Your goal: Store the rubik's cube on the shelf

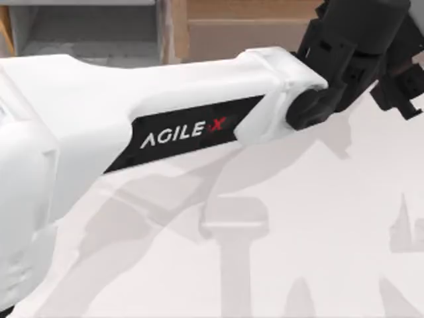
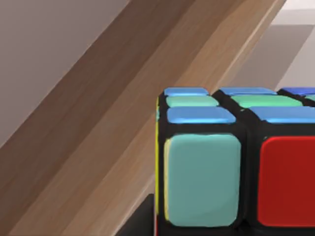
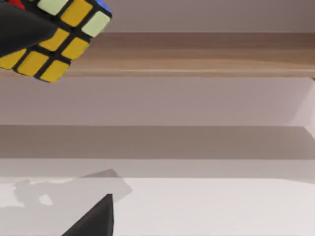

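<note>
The rubik's cube (image 2: pixel 231 162) sits very close in the left wrist view, with blue, green, teal and red squares in a black grid. In the right wrist view the rubik's cube (image 3: pixel 64 42) hangs in the air with its yellow face showing, a black finger (image 3: pixel 19 29) of my left gripper pressed on it. My left arm stretches across the table to the back right, and my left gripper (image 1: pixel 397 89) is there, just before the shelf (image 1: pixel 252 26). The shelf's wood board (image 2: pixel 147 98) runs right beside the cube.
A smaller wooden box with a grey inside (image 1: pixel 86 26) stands at the back left, beside the shelf. The shelf's board (image 3: pixel 197 54) crosses the right wrist view above pale table. A dark part of my right gripper (image 3: pixel 93 221) shows low over the table.
</note>
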You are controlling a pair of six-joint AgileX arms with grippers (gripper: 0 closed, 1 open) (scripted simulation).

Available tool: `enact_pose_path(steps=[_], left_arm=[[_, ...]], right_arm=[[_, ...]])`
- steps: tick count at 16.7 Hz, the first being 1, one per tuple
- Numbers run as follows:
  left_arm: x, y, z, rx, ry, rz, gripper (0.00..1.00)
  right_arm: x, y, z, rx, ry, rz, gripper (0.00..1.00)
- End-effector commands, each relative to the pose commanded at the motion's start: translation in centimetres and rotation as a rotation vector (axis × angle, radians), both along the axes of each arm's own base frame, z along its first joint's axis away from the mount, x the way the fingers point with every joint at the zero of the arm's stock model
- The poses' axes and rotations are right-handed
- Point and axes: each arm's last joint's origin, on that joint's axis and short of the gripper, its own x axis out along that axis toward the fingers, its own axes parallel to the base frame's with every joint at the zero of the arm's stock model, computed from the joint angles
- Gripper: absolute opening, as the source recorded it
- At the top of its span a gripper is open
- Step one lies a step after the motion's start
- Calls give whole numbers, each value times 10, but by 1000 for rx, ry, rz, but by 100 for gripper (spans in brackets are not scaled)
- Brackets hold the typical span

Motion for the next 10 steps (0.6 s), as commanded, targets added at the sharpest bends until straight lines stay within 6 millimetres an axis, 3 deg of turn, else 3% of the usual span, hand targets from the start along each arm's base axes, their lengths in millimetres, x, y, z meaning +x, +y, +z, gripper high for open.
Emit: enact_pose_path(steps=[4,10], left_arm=[[16,-1,-39,-144,-105,180,0],[43,27,-72,-442,-238,479,0]], right_arm=[[0,0,0,0,0,0,100],[0,0,0,0,0,0,100]])
